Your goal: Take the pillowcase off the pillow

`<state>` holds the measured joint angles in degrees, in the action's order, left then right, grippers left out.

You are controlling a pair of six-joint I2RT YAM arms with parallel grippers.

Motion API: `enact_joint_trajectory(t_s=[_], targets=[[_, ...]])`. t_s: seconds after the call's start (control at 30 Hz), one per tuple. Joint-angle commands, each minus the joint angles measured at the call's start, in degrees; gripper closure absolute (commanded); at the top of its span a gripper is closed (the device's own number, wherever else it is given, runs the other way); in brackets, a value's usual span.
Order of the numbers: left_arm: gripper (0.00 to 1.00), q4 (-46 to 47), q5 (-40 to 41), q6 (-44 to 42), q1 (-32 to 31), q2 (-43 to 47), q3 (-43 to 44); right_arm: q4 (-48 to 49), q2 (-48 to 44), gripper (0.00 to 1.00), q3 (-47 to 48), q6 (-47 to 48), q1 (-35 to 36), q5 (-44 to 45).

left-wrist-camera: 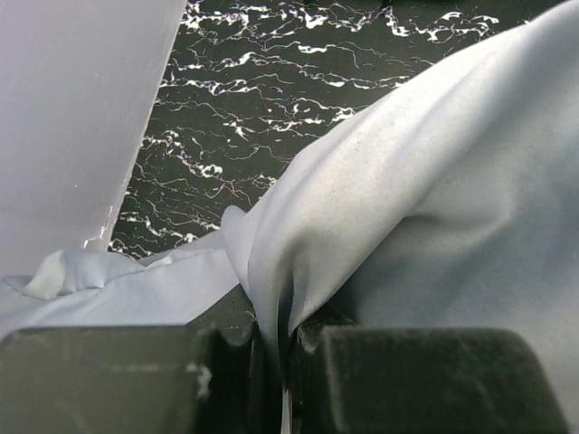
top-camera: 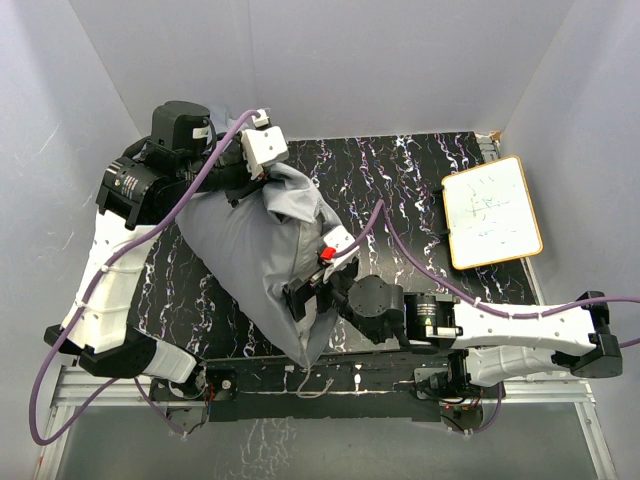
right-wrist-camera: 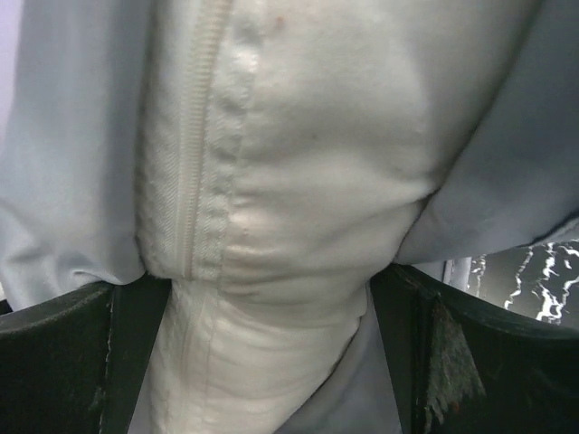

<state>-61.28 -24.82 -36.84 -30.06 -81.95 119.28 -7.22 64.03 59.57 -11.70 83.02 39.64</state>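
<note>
Pillowcase [top-camera: 245,250] bulk blocks centre-left; bare tabletop [top-camera: 400,170] free between it and whiteboard [top-camera: 490,212]; walls [top-camera: 380,60] close three sides.

The black, white-veined tabletop [top-camera: 400,165] carries a whiteboard [top-camera: 491,211] lying flat by its right edge, toward the far corner. The stuffed grey pillowcase [top-camera: 245,265] slants from far left to the near edge.

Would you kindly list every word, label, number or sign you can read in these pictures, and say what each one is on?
There is no text that can be read in any view.
whiteboard: faint green scribbles, too small and blurred to read.
pillowcase: plain grey cloth, no print or tag showing.
pillow: plain off-white cloth with a zip, no label showing.
</note>
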Motion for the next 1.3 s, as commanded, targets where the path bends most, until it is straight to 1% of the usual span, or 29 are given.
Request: enact_joint_trajectory(t_s=[0.0, 0.07, 0.13, 0.2, 0.3, 0.33, 0.37, 0.43, 0.5, 0.63, 0.67, 0.77, 0.87, 0.9, 0.97, 1.0, 1.03, 1.13, 1.2, 1.27], targets=[[1.0, 4.3, -4.5, 1.3, -0.4, 3.3, 4.4, 2.3, -1.3, 0.09, 3.5, 0.6, -1.3, 6.0], [1.0, 4.0, -5.4, 1.6, -0.3, 3.3, 4.9, 2.5, -2.3, 0.16, 2.8, 0.3, -1.5, 5.6], [1.0, 3.5, -6.3, 2.1, -0.3, 3.3, 5.6, 3.8, -2.7, 0.19, 2.0, 0.5, -1.9, 5.0], [1.0, 2.9, -7.4, 2.8, -0.3, 3.3, 6.8, 4.1, -2.0, 0.19, 2.4, 0.9, -2.5, 4.0], [1.0, 1.2, -9.5, 4.1, -0.3, 2.5, 9.8, 4.1, 0.0, 0.14, 3.3, -0.3, -6.4, 0.8], [1.0, 0.5, -10.3, 4.6, -0.3, 1.9, 10.9, 4.1, 0.3, 0.14, 3.4, -1.1, -7.9, -0.8], [1.0, -0.1, -10.8, 5.1, -0.3, 1.6, 12.0, 4.4, 0.6, 0.17, 3.5, -1.7, -9.3, -2.6], [1.0, -0.9, -11.6, 6.1, -0.3, 1.2, 13.2, 6.9, 1.1, 0.32, 3.4, -1.8, -10.5, -5.4], [1.0, -0.8, -12.0, 6.7, -0.3, 1.3, 13.1, 8.5, 2.8, 0.45, 4.4, -0.9, -10.7, -6.1], [1.0, 0.1, -11.1, 6.7, -0.3, 1.7, 12.0, 7.6, 6.8, 0.86, 9.6, 1.9, -10.7, -7.1], [1.0, 0.5, -10.3, 6.6, -0.3, 2.0, 11.6, 7.3, 7.1, 0.91, 11.0, 2.6, -10.7, -7.9], [1.0, 3.6, -6.5, 5.7, -0.3, 4.0, 8.2, 8.2, 5.2, 0.92, 12.1, 4.8, -11.3, -13.5], [1.0, 11.5, 0.1, 4.8, -0.3, 8.7, -0.4, 9.2, 2.3, 0.92, 12.6, 5.6, -13.2, -18.3], [0.94, 13.9, 2.1, 4.5, -0.3, 10.3, -3.6, 9.2, 1.5, 0.92, 13.1, 5.5, -14.1, -19.7], [0.66, 17.3, 4.2, 3.8, -0.3, 12.7, -7.6, 8.4, 0.8, 0.92, 15.0, 5.4, -16.0, -21.8], [0.54, 18.2, 4.5, 4.3, -0.3, 13.4, -8.3, 7.4, 1.0, 0.92, 16.4, 5.5, -16.8, -22.2], [0.45, 18.3, 4.5, 5.2, -0.3, 13.6, -7.9, 6.1, 1.6, 0.92, 18.5, 5.6, -17.4, -22.0], [0.26, 14.8, 0.9, 10.6, -0.3, 12.4, -1.0, 2.8, 5.0, 0.92, 24.5, 5.9, -19.0, -19.3], [0.16, 9.5, -4.5, 12.1, -0.3, 11.6, 3.1, 1.5, 7.2, 0.92, 27.9, 5.7, -20.4, -18.7], [0.07, 3.8, -7.4, 12.7, -0.3, 11.3, 5.5, -0.2, 9.9, 0.92, 31.9, 5.1, -21.3, -18.2]])
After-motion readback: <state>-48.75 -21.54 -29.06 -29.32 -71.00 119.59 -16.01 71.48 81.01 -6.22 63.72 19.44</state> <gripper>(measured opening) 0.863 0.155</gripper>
